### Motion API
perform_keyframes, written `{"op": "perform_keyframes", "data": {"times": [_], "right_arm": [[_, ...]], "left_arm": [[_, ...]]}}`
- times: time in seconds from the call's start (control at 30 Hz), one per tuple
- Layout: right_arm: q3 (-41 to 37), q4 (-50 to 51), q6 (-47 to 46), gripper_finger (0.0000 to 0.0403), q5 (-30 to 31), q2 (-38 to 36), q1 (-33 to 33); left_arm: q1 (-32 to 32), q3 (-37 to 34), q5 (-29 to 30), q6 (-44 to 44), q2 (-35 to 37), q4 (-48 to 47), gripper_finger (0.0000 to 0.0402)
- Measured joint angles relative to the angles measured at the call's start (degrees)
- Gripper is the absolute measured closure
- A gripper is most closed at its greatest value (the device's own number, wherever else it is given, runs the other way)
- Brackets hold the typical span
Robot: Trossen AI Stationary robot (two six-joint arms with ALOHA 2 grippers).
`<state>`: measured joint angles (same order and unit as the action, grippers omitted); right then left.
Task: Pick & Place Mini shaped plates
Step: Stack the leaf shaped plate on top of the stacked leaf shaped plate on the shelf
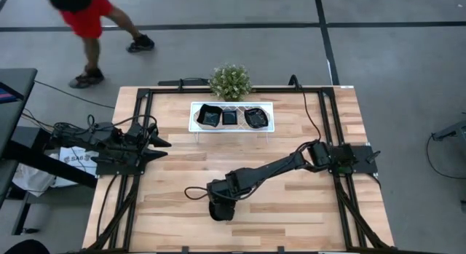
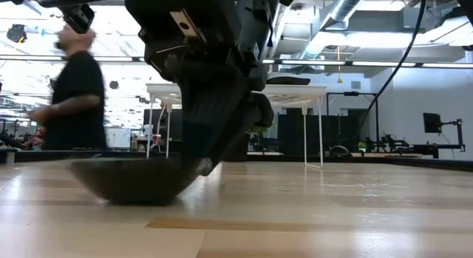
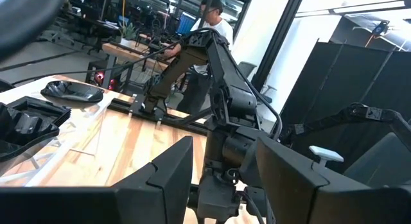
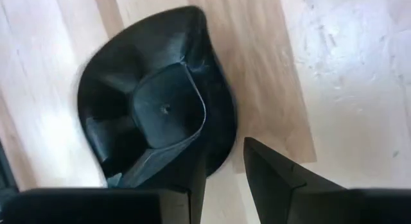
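Observation:
A glossy black wavy-edged mini plate (image 4: 154, 108) is down at the tabletop near the table's front middle, also seen in the low view (image 2: 133, 180). My right gripper (image 4: 225, 153) reaches steeply down onto its rim and is still part open around it; from above (image 1: 220, 209) it hides the plate. Three more black plates (image 1: 211, 116) (image 1: 229, 117) (image 1: 255, 118) lie in the white tray (image 1: 195, 116) at the far middle. My left gripper (image 1: 166, 148) waits open and level at the table's left side. My right gripper is open at the plate's rim (image 4: 226, 144), one finger (image 4: 183, 182) inside the hollow and the other finger (image 4: 276, 179) outside. The fingers slant steeply down from above. The plate sits level with its underside at the tabletop (image 2: 137, 201).
A small green potted plant (image 1: 231, 81) stands just behind the tray. A black frame rail (image 1: 138, 137) runs round the wooden table. A person (image 1: 95, 21) walks on the floor beyond the far left corner. Bare wood (image 1: 291, 210) lies around the right gripper.

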<state>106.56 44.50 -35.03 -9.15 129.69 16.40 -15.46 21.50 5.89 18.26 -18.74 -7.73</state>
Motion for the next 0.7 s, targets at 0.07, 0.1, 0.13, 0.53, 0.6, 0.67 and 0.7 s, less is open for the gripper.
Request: {"op": "perform_keyframes", "data": {"times": [0.07,0.1,0.13,0.53,0.6,0.67,0.7], "right_arm": [[0.0,0.0,0.0,0.0304,-0.1,0.0,0.0],[0.0,0.0,0.0,0.0304,-0.2,0.0,0.0],[0.0,0.0,-0.3,0.0304,-0.2,0.0,-0.1],[0.0,0.0,-0.6,0.0309,-1.6,-0.3,0.0],[0.0,0.0,-0.6,0.0314,-1.5,-0.3,0.0],[0.0,0.0,-0.6,0.0321,-1.5,-0.2,0.0],[0.0,0.0,-0.6,0.0325,-1.5,-0.2,0.0]], "left_arm": [[0.0,0.0,0.0,0.0,0.0,0.0,0.023],[0.0,0.0,0.0,0.0,0.0,0.0,0.023],[0.0,0.0,0.0,0.0,0.0,0.0,0.023],[0.0,0.0,0.0,0.1,0.0,0.0,0.023],[0.0,0.0,0.0,0.1,0.0,0.0,0.023],[0.0,0.0,0.0,0.1,0.0,0.0,0.023],[0.0,0.0,0.0,0.1,0.0,0.0,0.023]]}}
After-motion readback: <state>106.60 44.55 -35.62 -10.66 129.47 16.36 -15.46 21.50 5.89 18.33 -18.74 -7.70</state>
